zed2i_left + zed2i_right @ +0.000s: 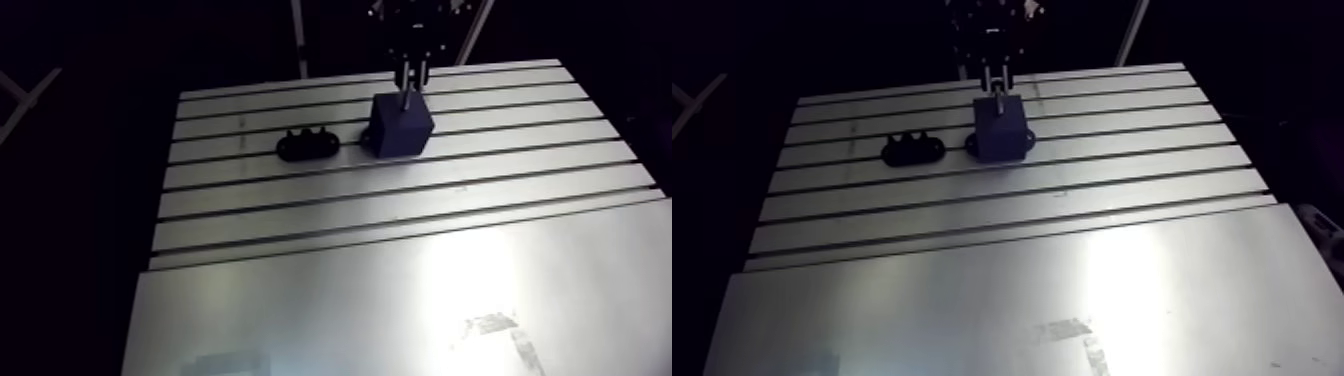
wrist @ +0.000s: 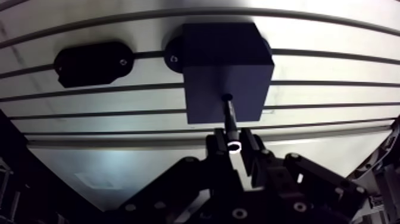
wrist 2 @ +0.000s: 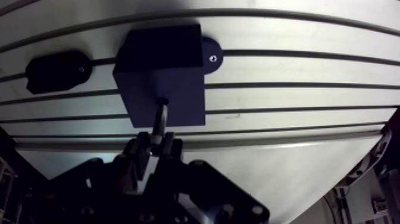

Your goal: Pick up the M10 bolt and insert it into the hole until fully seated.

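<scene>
We see the claw (image 2: 233, 145) pinching the M10 bolt (image 2: 230, 118), a slim dark shank with glinting head, its tip at the hole (image 2: 227, 97) atop the block (image 2: 220, 59).

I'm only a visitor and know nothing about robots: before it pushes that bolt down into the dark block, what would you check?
1. The tool holds the bolt: ok, shut on its upper end.
2. Bolt tip at the hole in the block: ok.
3. Bolt straight in line with the hole: cannot tell.
4. Bolt fully seated: not ok, most of the shank shows.
5. Block fixed to the table: cannot tell.
6. The black holder is out of the way: ok, it lies apart beside the block.
</scene>
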Controlling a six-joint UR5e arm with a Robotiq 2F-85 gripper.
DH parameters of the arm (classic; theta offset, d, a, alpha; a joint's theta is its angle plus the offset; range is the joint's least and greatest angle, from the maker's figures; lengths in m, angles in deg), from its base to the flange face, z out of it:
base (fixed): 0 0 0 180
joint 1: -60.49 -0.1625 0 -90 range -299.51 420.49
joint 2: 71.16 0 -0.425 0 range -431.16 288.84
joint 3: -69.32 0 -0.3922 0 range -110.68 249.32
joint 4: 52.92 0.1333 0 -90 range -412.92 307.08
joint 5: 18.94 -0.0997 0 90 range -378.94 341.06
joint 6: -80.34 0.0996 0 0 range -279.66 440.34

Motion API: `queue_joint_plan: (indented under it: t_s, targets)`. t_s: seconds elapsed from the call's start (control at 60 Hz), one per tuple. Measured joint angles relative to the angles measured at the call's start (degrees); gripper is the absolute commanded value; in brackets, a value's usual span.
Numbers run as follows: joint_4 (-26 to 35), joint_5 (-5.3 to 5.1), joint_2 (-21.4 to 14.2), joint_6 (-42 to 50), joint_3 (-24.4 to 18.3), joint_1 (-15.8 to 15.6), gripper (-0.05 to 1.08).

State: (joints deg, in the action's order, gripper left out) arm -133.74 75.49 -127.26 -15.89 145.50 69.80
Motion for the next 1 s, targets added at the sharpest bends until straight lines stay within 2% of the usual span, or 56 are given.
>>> queue_joint_plan:
  t_s: [0.433,1.0]
  targets:
    - [-1.97,0.07,0.01,-0.16,0.19,0.03,1.08]
    - [-1.57,-0.08,0.06,-0.22,0.13,-0.07,1.08]
